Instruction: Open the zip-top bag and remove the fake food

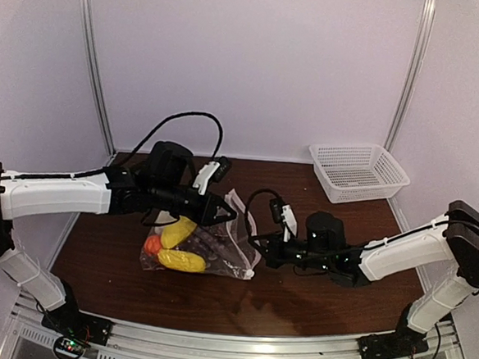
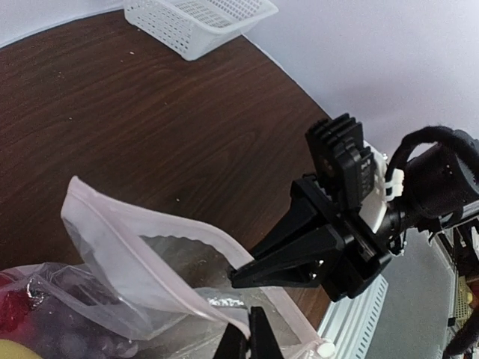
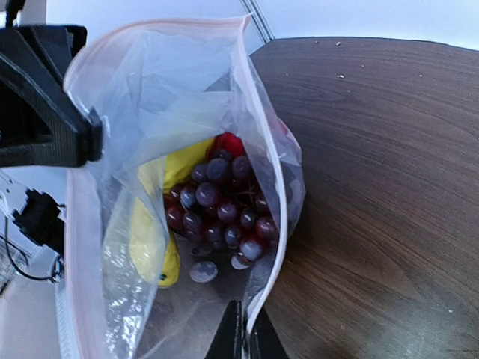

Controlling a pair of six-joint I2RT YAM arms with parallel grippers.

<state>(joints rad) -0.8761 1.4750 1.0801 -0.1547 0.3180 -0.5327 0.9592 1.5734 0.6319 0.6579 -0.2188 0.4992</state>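
The zip-top bag [image 1: 236,257] lies on the brown table [image 1: 297,298] with its mouth spread wide between my two grippers. My left gripper [image 1: 230,216] is shut on one pinkish-white zip lip [image 2: 172,288]; its tips [image 2: 251,340] pinch that strip. My right gripper [image 1: 258,248] is shut on the opposite lip [image 3: 258,224], tips [image 3: 243,338] at the bottom edge. Inside the bag is the fake food: a dark purple grape cluster [image 3: 221,202], yellow pieces [image 3: 150,232] [image 1: 178,231], a red piece [image 3: 228,142] and an orange piece [image 1: 152,245].
A white mesh basket [image 1: 359,173] [image 2: 198,21] stands at the back right corner of the table. A metal rail [image 1: 227,350] runs along the near edge. White walls close in the back and both sides. Black cables loop above the left wrist [image 1: 186,122].
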